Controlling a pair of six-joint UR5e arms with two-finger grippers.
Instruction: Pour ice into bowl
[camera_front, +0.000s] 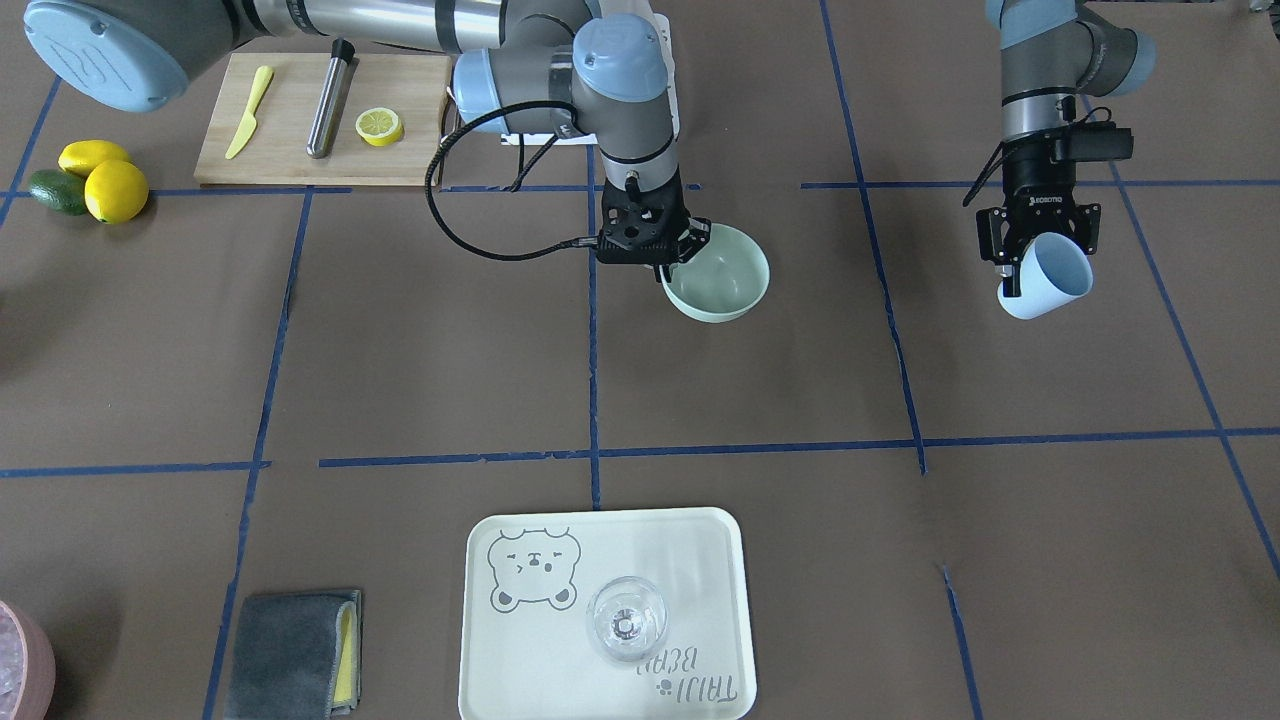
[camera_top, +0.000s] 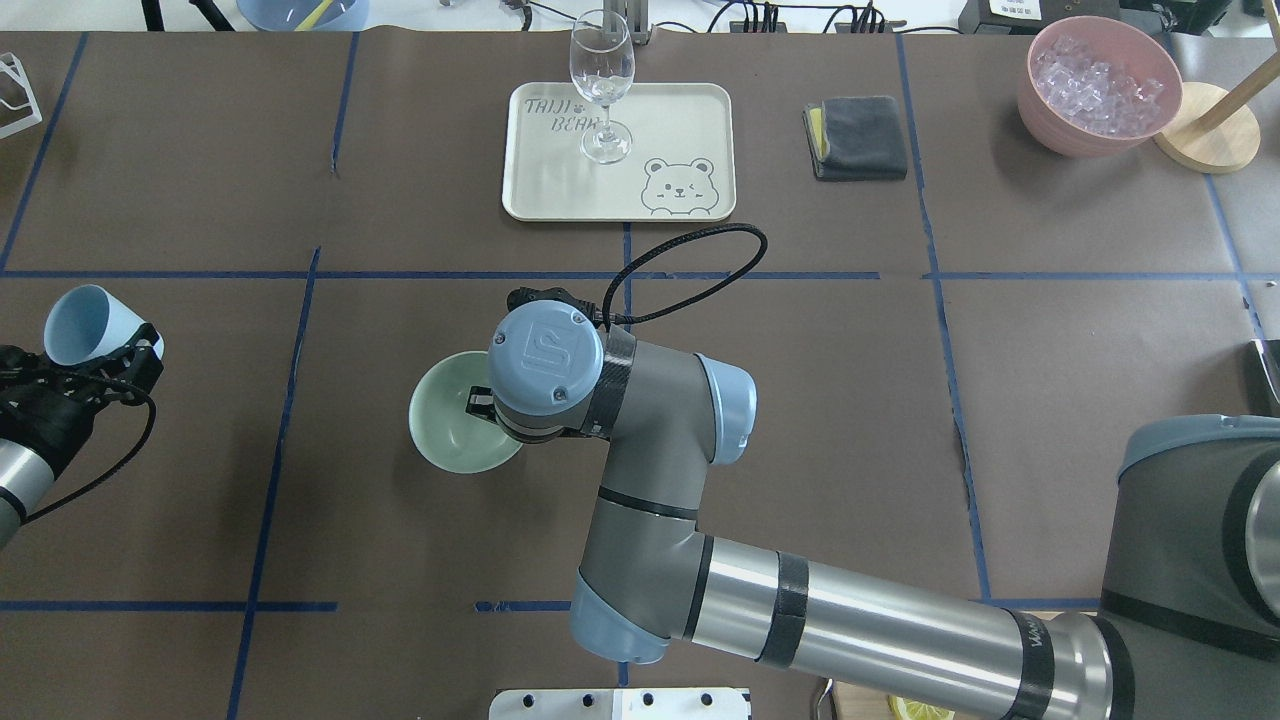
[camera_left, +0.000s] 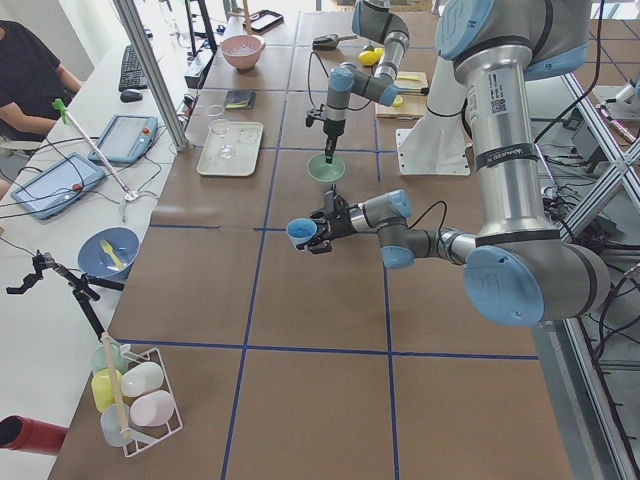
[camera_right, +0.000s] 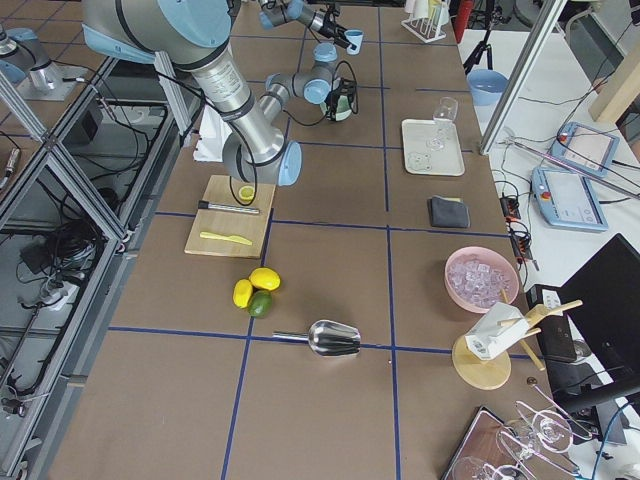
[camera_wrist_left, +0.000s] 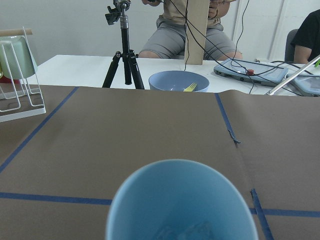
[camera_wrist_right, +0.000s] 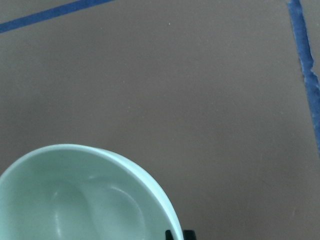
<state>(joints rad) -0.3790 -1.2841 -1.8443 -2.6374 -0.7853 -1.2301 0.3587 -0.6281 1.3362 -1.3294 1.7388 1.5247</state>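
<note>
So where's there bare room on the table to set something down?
Bare paper lies between the bowl and the blue cup, between the bowl and the tray, and from the grey cloth toward the robot. Crowded: the cutting board and lemons.

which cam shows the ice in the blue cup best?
Left wrist: looks into the cup, ice visible at the bottom. Overhead shows the mouth, no ice discernible. Front shows the mouth too, no ice discernible; side views too small.
</note>
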